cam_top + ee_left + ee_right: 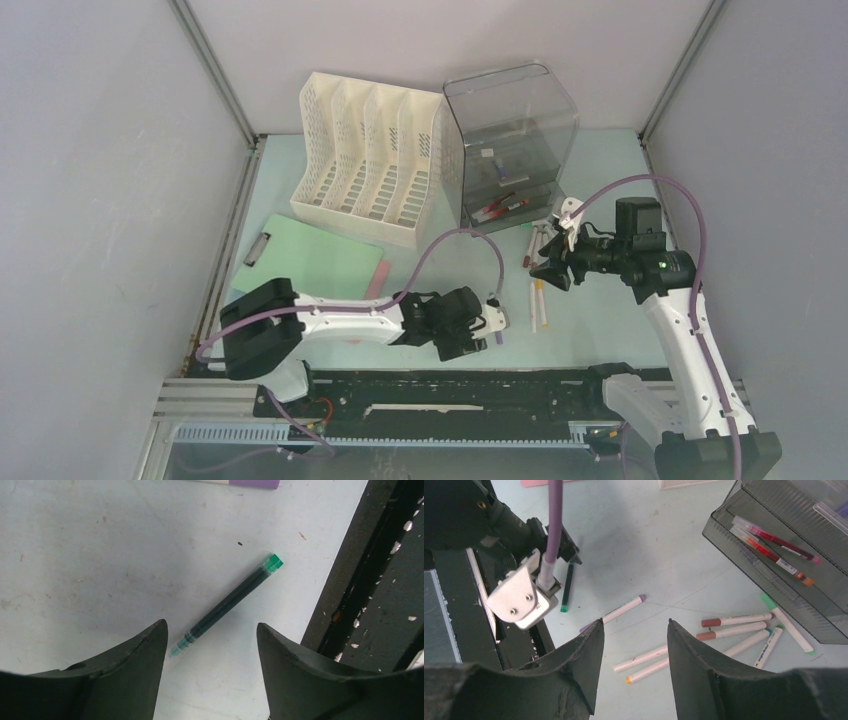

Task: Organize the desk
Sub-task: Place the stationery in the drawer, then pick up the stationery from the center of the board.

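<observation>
Pale green desk (600,330) spread from the arm bases back to the grey walls. Left gripper (210,627) low over its near edge, jaws well apart, nothing held. Green pen (227,602) flat on the desk, slanting up from between the fingers, touched by neither. Right gripper (634,625) higher up, jaws partly apart and empty, above loose markers (734,622) scattered beside a smoky drawer box (510,140). White file rack (365,160) and clipboard (315,255) further left.
</observation>
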You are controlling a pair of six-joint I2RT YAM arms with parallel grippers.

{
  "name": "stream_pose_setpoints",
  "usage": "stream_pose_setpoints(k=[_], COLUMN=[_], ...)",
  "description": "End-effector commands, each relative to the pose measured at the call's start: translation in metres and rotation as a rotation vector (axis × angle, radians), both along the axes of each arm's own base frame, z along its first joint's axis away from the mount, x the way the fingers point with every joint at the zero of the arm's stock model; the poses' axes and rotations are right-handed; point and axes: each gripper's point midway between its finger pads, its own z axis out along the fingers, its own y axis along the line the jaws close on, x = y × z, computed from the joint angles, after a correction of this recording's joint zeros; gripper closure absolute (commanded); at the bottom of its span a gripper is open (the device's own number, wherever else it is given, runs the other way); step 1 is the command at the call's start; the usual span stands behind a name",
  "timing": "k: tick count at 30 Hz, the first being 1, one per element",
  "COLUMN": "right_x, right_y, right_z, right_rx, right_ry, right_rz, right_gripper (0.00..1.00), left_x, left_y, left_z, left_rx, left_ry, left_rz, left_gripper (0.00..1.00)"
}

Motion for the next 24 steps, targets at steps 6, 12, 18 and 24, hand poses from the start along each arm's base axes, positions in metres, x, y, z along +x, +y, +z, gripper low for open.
stream_pose_setpoints(k=[6,12,18,24], right_x=[-0.005,-0.005,-0.006,-0.007], right_y=[0.003,0.003,0.002,0.001], right_z=[0.004,0.004,0.006,0.008], right_rx=[0.028,0.03,0.039,0.043], right_ry=[0.007,0.004,-0.001,-0.004], right_rz=[0.012,0.014,0.013,0.012], right_gripper=[0.43,0.43,0.43,0.43], left_x=[0.008,0.012,0.017,0.023], left_y=[-0.015,-0.012,-0.008,-0.005], left_z=[-0.006,-0.017,-0.027,-0.031], left_rx=[0.07,0.114,0.152,0.168], left_ry=[-0.057,-0.059,-0.071,-0.091], left_rz=[-0.064,-0.047,-0.011,0.038], left_gripper=[0.42,0.58,0.72,0.89])
